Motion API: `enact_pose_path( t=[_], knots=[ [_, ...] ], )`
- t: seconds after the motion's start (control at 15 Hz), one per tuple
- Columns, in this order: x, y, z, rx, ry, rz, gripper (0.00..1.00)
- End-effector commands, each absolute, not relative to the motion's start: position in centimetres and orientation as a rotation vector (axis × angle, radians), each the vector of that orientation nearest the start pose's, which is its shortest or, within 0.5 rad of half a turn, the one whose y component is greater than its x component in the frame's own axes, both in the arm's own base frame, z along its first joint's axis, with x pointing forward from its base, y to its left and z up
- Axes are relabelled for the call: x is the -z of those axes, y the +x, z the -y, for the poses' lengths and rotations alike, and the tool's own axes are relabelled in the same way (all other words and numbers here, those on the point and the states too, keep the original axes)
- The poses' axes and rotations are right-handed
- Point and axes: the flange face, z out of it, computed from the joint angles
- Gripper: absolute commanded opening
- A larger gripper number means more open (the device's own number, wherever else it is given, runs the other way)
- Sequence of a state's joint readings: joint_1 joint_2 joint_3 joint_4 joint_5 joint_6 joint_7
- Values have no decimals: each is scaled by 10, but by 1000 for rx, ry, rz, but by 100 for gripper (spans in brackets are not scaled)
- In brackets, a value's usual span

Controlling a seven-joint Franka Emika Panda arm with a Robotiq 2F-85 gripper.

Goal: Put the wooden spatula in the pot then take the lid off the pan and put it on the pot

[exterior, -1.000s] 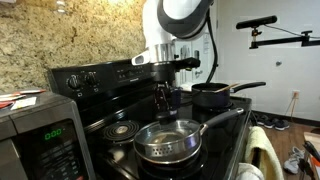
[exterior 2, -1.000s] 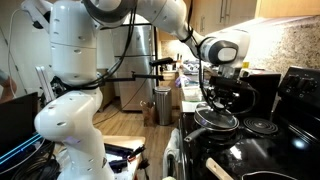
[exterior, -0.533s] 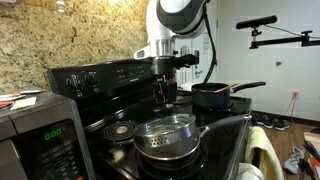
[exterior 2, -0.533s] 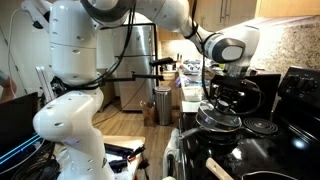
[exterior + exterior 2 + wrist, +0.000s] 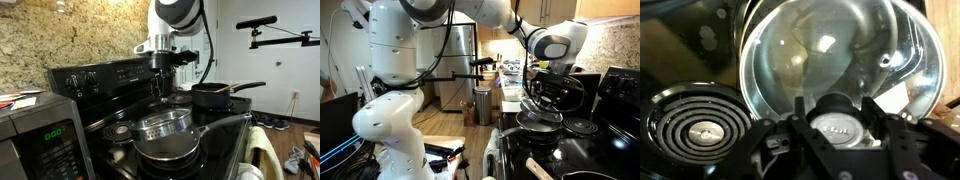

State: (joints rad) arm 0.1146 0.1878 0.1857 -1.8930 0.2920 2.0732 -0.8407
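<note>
Lid (image 5: 163, 127): hanging over the pan (image 5: 182, 154), slightly tilted, close above its rim; contact at the lower edge impossible to judge.
Gripper (image 5: 165, 103): pointing down at a slight tilt, clamped on the lid's knob (image 5: 835, 108), one of its fingers (image 5: 872, 113) on each side.
Look of lid: clear glass dome with a shiny metal rim and bright reflections on the glass. About as wide as the pan. Fills the upper part of the wrist view.
Pan: wide and shallow with a dark inside, at the near end of the stove (image 5: 215, 138) in an exterior view. Long handle angled up and away past the stove's side edge.
Pot (image 5: 212, 97): small, deep and black, on a burner farther back, well apart from the pan. Handle pointing away from the arm.
Edges: raised control panel (image 5: 105, 75) along one side of the stove, stone wall (image 5: 60, 40) above it, microwave (image 5: 40, 135) beside the stove near the pan.
Open room: free air above the stove between lid and pot. Coil burner (image 5: 695, 125) just beside the pan, bare.
</note>
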Motion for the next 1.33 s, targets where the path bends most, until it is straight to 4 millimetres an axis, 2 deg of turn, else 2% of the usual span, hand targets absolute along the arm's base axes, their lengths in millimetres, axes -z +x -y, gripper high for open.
enact_pose_path(
  t=[0.0, 0.47, 0.73, 0.87, 1.27],
  knots=[
    [-433, 583, -182, 183, -2482, 1326, 34],
    [-450, 599, -163, 258, -2537, 1272, 34],
    [-449, 612, -133, 311, -2600, 1210, 34],
    [-450, 618, -109, 334, -2654, 1173, 34],
    [-475, 629, -8, 429, -2792, 1017, 34]
  ],
)
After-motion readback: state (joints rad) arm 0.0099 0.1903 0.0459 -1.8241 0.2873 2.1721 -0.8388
